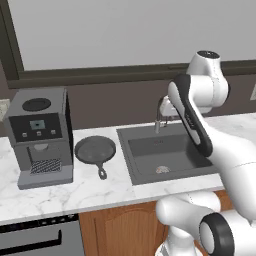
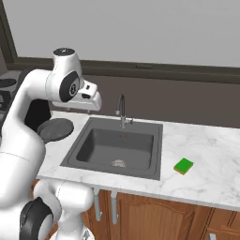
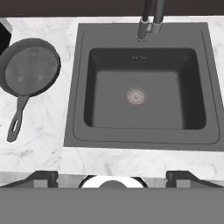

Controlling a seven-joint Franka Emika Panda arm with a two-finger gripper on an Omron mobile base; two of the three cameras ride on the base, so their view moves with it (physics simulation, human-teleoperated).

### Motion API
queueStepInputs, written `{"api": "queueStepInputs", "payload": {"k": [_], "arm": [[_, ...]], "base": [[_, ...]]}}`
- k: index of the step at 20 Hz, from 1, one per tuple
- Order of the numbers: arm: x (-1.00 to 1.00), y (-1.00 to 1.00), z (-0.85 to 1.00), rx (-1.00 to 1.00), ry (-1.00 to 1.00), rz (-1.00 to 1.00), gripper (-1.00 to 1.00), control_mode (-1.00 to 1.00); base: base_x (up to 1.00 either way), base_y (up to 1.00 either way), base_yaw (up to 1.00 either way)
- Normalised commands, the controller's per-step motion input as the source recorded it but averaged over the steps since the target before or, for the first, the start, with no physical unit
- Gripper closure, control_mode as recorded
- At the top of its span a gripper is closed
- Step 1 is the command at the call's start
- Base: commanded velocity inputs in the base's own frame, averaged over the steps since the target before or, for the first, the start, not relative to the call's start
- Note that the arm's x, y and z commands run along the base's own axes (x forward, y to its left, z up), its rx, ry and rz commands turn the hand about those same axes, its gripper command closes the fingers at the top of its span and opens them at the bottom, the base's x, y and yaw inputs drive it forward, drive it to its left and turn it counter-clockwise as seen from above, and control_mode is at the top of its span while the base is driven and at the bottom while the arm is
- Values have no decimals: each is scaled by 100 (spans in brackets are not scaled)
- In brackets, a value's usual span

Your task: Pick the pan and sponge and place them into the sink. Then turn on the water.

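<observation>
We see the white marble tabletop carrying the dark grey rectangular recessed sink, its basin bare around the round drain. Left of it on the marble rests the small round dark grey skillet, handle toward us. Our hand hovers above the sink's near edge, fingers spread, released. The green-and-yellow sponge block lies right of the sink.
</observation>
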Motion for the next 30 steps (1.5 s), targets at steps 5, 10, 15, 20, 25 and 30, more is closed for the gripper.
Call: {"api": "queueStepInputs", "payload": {"k": [5, 10, 15, 20, 25, 30], "arm": [[-22, -18, 7, 0, 2, 0, -100, -100], [-18, -22, 5, 0, 1, 0, -100, -100], [-21, 1, 0, -2, 2, 1, -100, -100], [-17, 13, 0, -2, 1, 0, -100, -100], [-2, 27, 0, 0, 0, 0, -100, -100], [11, 30, 0, 1, 7, -1, -100, -100]], "base": [[0, 0, 0], [0, 0, 0], [0, 0, 0], [0, 0, 0], [0, 0, 0], [0, 0, 0]]}}
